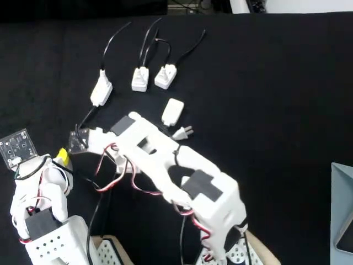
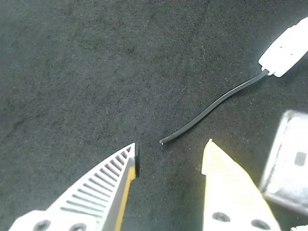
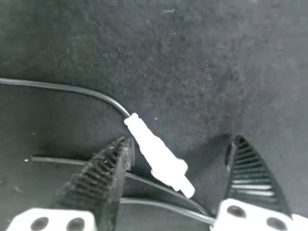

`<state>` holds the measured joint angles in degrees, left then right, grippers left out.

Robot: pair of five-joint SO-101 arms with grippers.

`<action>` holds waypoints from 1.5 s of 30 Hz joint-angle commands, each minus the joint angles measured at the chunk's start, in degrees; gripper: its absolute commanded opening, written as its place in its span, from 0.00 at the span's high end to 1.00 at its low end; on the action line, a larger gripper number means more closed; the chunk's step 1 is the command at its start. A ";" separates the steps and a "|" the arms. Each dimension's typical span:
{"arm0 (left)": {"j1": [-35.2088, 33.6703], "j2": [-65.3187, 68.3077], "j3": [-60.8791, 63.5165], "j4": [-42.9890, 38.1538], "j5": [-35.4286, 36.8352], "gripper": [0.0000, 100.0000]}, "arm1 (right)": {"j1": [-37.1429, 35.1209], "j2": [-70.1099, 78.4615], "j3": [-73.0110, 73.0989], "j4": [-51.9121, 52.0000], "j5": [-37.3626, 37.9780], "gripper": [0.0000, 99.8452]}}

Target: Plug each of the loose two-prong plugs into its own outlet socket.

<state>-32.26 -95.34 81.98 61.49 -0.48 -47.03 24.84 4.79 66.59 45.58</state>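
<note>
White plug (image 3: 159, 156), slim and corded, lies flat on the black cloth (image 3: 192, 57) between the black fingers of the right gripper (image 3: 182, 140), which stand wide apart. It sits just beside one fingertip and well clear of the other, and neither holds it. Its cord curves away across the cloth, and two more cords pass close by it. The left gripper (image 2: 171, 143) is only partly open, its white-and-yellow fingers (image 2: 226, 183) gripping nothing. The cut end of a black cord (image 2: 211, 106) lies on the cloth between the tips, and that cord leads off to a white block (image 2: 286, 45). From above, the right arm (image 1: 165, 160) stretches across the table toward the left arm (image 1: 52, 179). Beyond them a pronged plug (image 1: 182, 132) lies loose just beside a white socket piece (image 1: 173, 111), and three more white corded pieces (image 1: 140, 79) lie farther off in a loose row.
</note>
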 commanded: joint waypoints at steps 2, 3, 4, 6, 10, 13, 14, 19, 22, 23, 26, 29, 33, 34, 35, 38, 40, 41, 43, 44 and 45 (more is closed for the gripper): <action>-0.40 -0.53 -0.22 0.18 0.09 0.77 | -0.09 0.40 -2.95 1.85 1.05 0.73; -0.40 -0.53 -0.22 0.18 0.09 0.77 | 0.09 0.40 -3.03 2.81 1.05 0.76; -0.31 -0.53 -0.22 0.18 0.09 0.77 | 0.18 0.40 -3.03 3.52 1.05 0.78; -0.31 -0.53 -0.22 0.18 0.09 0.77 | 0.26 0.40 -3.03 4.04 1.05 0.82; -0.31 -0.53 -0.22 0.18 0.09 0.77 | 0.26 0.40 -2.95 4.13 1.05 0.87; -0.31 -0.53 -0.22 0.18 0.09 0.77 | 0.26 0.40 -3.03 4.13 1.05 0.91; -0.31 -0.53 -0.22 0.18 0.09 0.77 | 0.26 0.40 -3.03 4.13 1.05 0.93; -0.31 -0.53 -0.22 0.18 0.09 0.77 | 0.35 0.40 -3.03 4.57 0.79 0.99; -0.31 -0.53 -0.13 0.18 0.09 0.77 | 0.35 0.13 -3.21 6.95 0.70 0.99; -0.31 -0.70 0.22 0.00 0.09 0.77 | 0.35 -0.40 -3.56 7.74 0.62 0.99; -0.31 -0.88 0.57 -0.18 0.09 0.77 | 1.76 -3.30 -3.65 8.97 -0.88 0.99; -0.31 -0.88 0.57 -0.18 0.09 0.77 | 3.60 -7.52 -3.38 8.88 -3.60 0.99; -0.31 -0.88 0.57 -0.18 0.09 0.77 | 5.27 -12.79 -3.21 8.88 -9.32 0.99; -0.31 -0.88 0.57 -0.18 0.09 0.77 | 5.63 -13.85 -3.21 8.88 -10.90 0.99; -0.31 -0.88 0.57 -0.18 0.09 0.77 | 5.89 -14.99 -3.21 8.97 -12.57 0.99; -0.31 -0.88 0.57 -0.26 0.09 0.77 | 5.89 -17.80 -3.12 9.05 -19.25 0.99; -0.31 -0.88 0.57 -0.26 0.18 0.77 | 5.98 -19.74 -3.12 9.05 -23.91 0.99; -0.31 -0.88 0.57 -0.26 0.26 0.77 | 6.59 -20.88 -3.03 9.05 -25.93 0.99; -0.31 -0.88 0.57 -0.26 0.35 0.77 | 7.65 -23.43 -1.89 8.62 -29.10 0.99; -0.22 -0.88 0.57 -0.26 0.35 0.77 | 8.18 -24.84 -1.27 8.53 -30.24 0.99; -0.22 -0.88 0.57 -0.26 0.35 0.77 | 8.70 -26.24 -0.40 8.26 -31.56 0.99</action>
<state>-32.26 -95.60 82.86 61.49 -0.48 -40.35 4.09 3.74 75.30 18.07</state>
